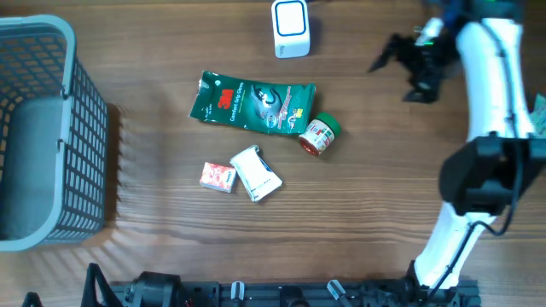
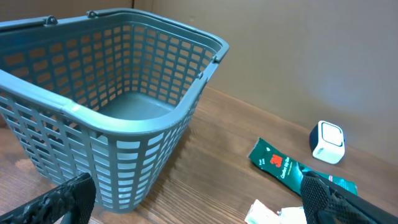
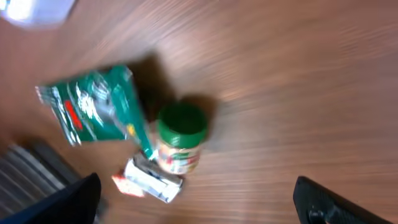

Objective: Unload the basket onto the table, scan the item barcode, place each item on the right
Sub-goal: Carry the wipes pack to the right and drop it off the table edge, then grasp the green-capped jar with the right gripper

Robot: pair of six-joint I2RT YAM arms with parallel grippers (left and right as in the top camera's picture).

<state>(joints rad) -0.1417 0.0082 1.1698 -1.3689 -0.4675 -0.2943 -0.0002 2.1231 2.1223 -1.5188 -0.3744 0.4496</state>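
Wooden table [image 1: 384, 213], seen from above, with two robot arms reaching over it.

Nearest the robot's base, the left gripper [image 2: 196, 196] is held high beside the basket with its fingers spread to the edges of its own camera view. Nothing is gripped between them.

A little further out, the goods to be scanned are lying loose in one cluster at mid-table, none of them yet lifted. Four items are counted. One red-and-white packet [image 1: 218, 176] is touching or just beside one white carton [image 1: 256, 173]. Beyond those, one small jar [image 1: 320, 135] with a green lid is set against the end of one long green packet [image 1: 252, 104]. The jar is lying on its side. No barcode can be made out on any item.

To the left, one grey-blue basket [image 1: 90, 153] is standing with nothing seen inside. It is judged to be placed there to receive scanned goods.

Further back on the right, the right gripper [image 1: 394, 77] is raised over bare wood, well apart from the jar. Its fingers are wide apart and nothing is held.

Farthest away, one white scanner [image 1: 290, 27] is standing near the far edge, just beyond the green packet. The cluster lies between basket and scanner, probably so that it can be reached by either arm.
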